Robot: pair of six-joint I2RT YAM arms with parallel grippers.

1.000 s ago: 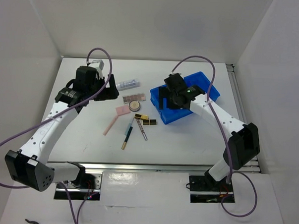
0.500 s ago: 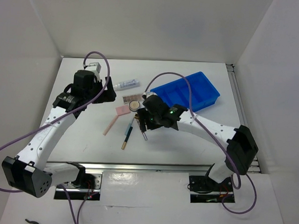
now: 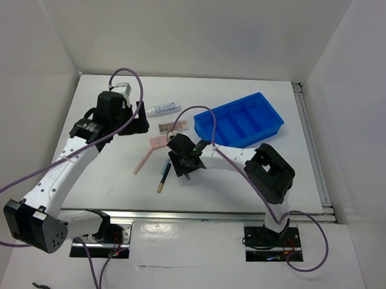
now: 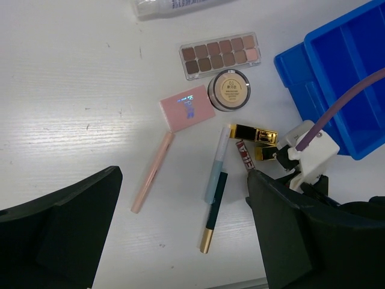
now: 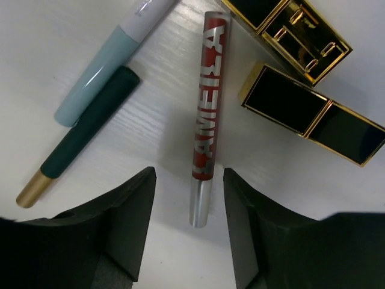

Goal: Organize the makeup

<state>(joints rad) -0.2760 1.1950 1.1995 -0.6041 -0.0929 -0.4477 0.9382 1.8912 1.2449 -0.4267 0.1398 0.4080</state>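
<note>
The makeup lies in a cluster mid-table: brown palette point(image 4: 221, 55), round compact point(image 4: 228, 88), pink pad point(image 4: 187, 108), pink stick point(image 4: 153, 172), light blue tube point(image 4: 217, 164), dark pencil with gold end point(image 4: 213, 211) and black-gold cases point(image 5: 313, 114). My right gripper point(image 3: 181, 164) is down at the table. In the right wrist view its jaws straddle the silver end of a red lettered tube point(image 5: 207, 108), with a gap on each side. My left gripper point(image 4: 183, 176) hangs wide open above the cluster, holding nothing.
A blue divided bin point(image 3: 239, 119) stands at the back right, close to the cases. A clear tube point(image 3: 165, 109) lies behind the palette. White walls enclose the table on three sides.
My right arm has swung from over the blue bin down to the makeup cluster, and its jaws have narrowed around the red tube. The left arm has barely moved.
</note>
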